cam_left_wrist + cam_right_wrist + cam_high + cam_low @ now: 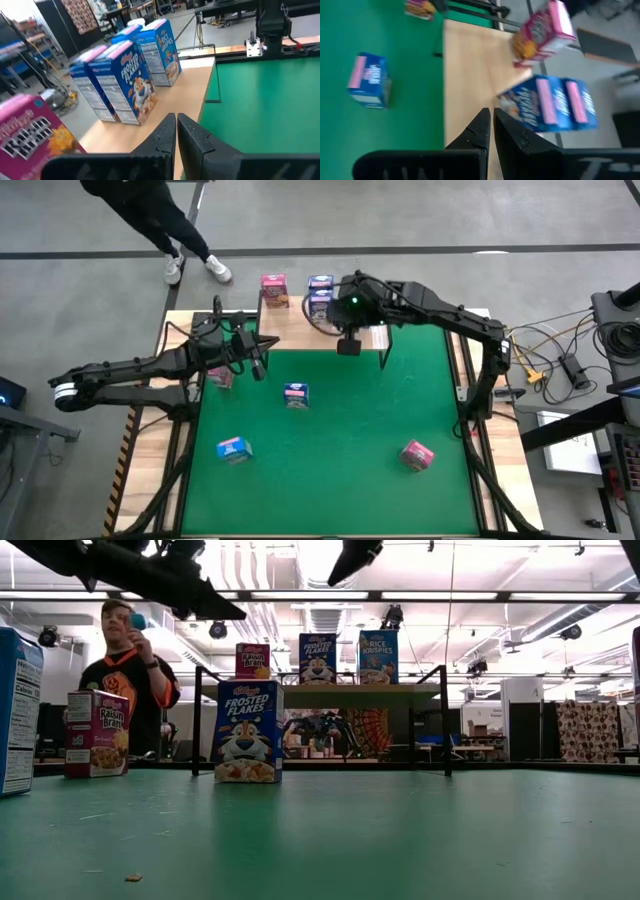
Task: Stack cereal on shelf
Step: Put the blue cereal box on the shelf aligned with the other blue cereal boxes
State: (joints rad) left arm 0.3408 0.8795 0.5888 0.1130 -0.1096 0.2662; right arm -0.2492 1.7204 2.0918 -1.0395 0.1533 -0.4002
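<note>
Pink cereal box [417, 454] and blue box [233, 448] near the worktop's front edge, blue box [296, 395] mid-mat, left hand [258, 366] and right hand [348, 346] both empty with fingers together, shelf [290, 319] along the far edge carrying more boxes [320, 295].

A light-wood shelf [300, 320] at the green mat's [340, 430] twelve o'clock edge carries a pink cereal box [274, 290] and blue boxes [320, 295]; four more boxes dot the mat.
</note>
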